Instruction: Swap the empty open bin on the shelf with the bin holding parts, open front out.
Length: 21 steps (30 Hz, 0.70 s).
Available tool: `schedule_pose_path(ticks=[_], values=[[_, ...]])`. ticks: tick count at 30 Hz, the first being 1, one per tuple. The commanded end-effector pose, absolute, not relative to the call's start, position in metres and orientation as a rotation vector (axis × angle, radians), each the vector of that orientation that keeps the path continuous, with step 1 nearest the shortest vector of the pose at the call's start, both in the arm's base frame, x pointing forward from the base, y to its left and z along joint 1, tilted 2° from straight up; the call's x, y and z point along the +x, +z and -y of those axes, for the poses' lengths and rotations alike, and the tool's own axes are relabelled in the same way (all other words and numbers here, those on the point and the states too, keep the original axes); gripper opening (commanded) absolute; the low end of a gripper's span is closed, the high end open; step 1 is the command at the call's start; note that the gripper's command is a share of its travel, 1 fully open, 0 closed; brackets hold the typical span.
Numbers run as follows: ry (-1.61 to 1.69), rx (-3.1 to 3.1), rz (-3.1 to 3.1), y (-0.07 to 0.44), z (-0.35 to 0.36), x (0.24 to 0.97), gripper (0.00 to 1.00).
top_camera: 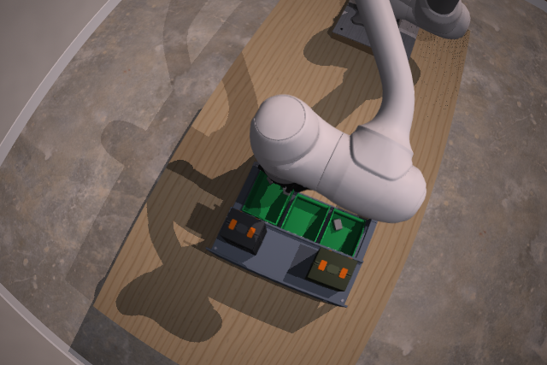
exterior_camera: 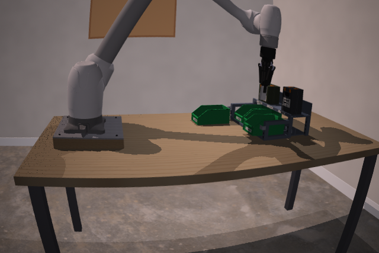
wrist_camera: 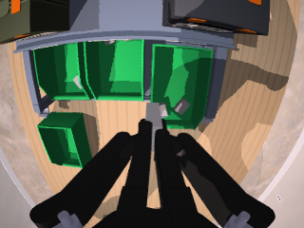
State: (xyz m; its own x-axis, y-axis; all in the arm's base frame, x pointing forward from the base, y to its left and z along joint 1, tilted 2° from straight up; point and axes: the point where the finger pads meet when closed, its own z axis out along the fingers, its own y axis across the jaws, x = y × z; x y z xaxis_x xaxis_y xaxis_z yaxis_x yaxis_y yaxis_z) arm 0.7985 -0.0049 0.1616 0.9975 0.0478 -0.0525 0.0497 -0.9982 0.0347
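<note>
My gripper is shut with nothing between its fingers. It hangs above the shelf, over the front of the row of green bins. The bin with the parts stands in the shelf's end slot, upright, and sticks out farther than its neighbours. Grey parts lie in it. The empty green bin stands upright on the table beside the shelf. The arm hides it in the overhead view.
Two more green bins fill the other lower slots; one holds a grey part. A black case and an olive case stand on the top board.
</note>
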Motion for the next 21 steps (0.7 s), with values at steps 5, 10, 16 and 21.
schedule_pose_path(ticks=[5,10,16,21], values=[[-0.08,3.104,-0.077,0.162,0.005,0.798,0.1],[-0.075,3.1,-0.217,0.16,0.009,0.792,0.1],[-0.052,2.999,-0.843,0.154,0.025,0.763,0.1],[-0.047,2.908,-1.105,0.149,0.035,0.741,0.1]])
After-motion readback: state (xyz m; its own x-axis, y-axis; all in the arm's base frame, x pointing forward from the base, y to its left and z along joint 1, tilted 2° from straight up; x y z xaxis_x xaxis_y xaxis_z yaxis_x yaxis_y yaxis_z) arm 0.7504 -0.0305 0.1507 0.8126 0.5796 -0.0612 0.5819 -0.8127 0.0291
